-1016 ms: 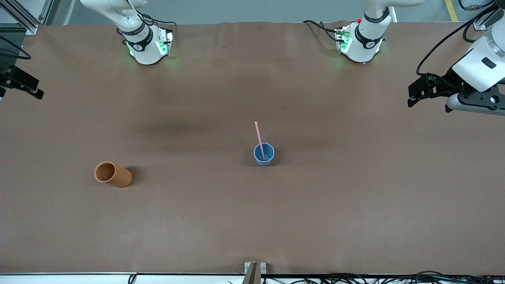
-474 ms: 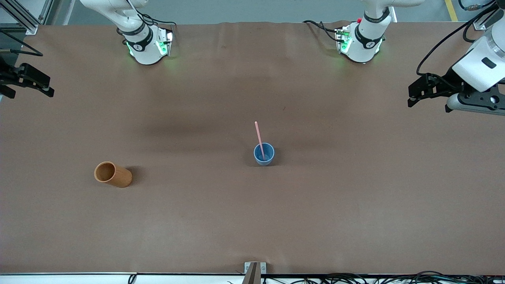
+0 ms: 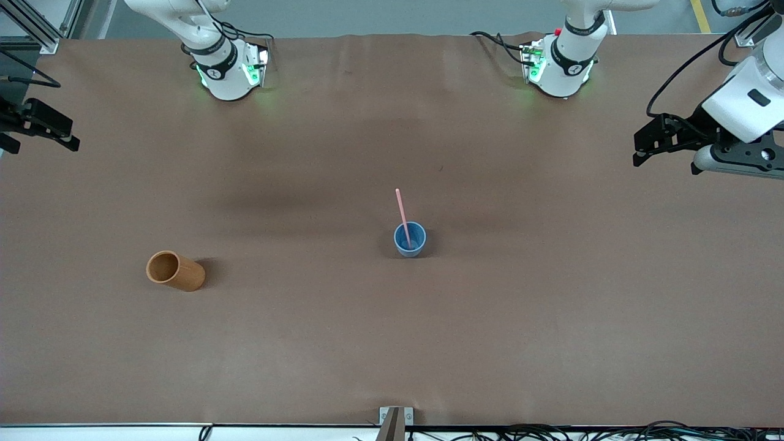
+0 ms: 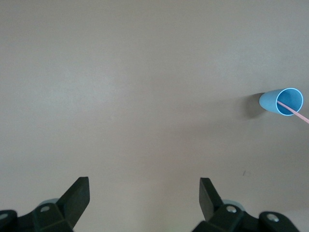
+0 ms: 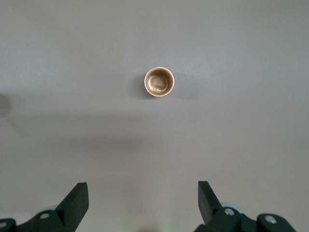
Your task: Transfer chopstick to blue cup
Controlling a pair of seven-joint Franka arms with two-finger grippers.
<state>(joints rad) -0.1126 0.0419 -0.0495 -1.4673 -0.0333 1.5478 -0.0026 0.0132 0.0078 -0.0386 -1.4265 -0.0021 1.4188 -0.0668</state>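
The blue cup [image 3: 410,239] stands upright in the middle of the table. The pale pink chopstick [image 3: 402,211] stands in it, leaning on the rim, with its upper end tilted toward the robots' bases. Both show at the edge of the left wrist view, the cup [image 4: 277,102] and the stick [image 4: 294,112]. My left gripper [image 3: 638,149] is open and empty, up in the air over the left arm's end of the table; it also shows in its wrist view [image 4: 144,186]. My right gripper [image 3: 68,136] is open and empty over the right arm's end; it also shows in its wrist view [image 5: 143,189].
An orange-brown cylindrical cup [image 3: 174,271] stands toward the right arm's end, nearer the front camera than the blue cup; it shows empty from above in the right wrist view [image 5: 159,81]. Brown paper [image 3: 551,318] covers the table. Cables lie along the front edge.
My right gripper has shifted slightly at the right arm's end of the table. The left gripper, the cups and the chopstick have not moved.
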